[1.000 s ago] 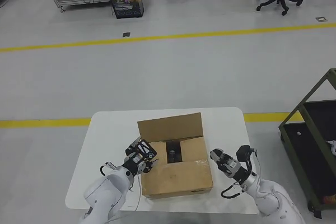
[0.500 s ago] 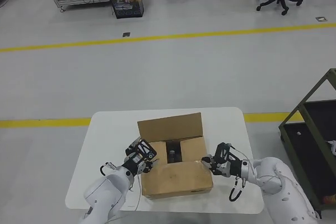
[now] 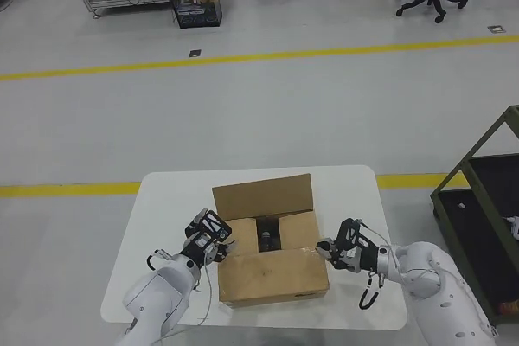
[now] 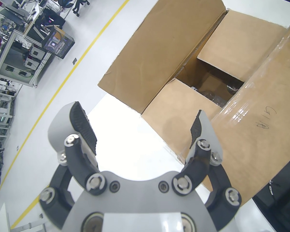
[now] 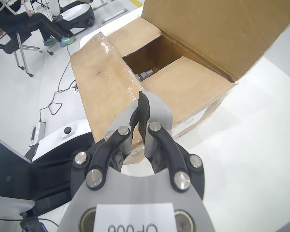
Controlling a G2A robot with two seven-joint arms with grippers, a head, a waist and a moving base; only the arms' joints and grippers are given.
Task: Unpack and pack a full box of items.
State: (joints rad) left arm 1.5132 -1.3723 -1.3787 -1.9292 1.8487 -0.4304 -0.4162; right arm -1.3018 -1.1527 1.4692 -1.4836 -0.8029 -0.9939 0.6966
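The right arm [image 3: 419, 270] has swung in from the right, and its jaws now pinch the taped near flap [image 5: 101, 78] of the cardboard box [image 3: 272, 275], which sits mid-counter [image 3: 164, 216]. The left arm [image 3: 160, 294] has eased left, jaws open beside the box. The box is still being opened; the next move is probably to fold that flap outward.

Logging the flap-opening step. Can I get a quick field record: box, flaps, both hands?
box: cardboard box on white table
far flap: raised upright
near flap: taped, lying over the front of the opening
side flaps: folded in, gap between them
contents: dark, not identifiable
left hand: open, beside the box, holding nothing
right hand: shut on the near flap's corner
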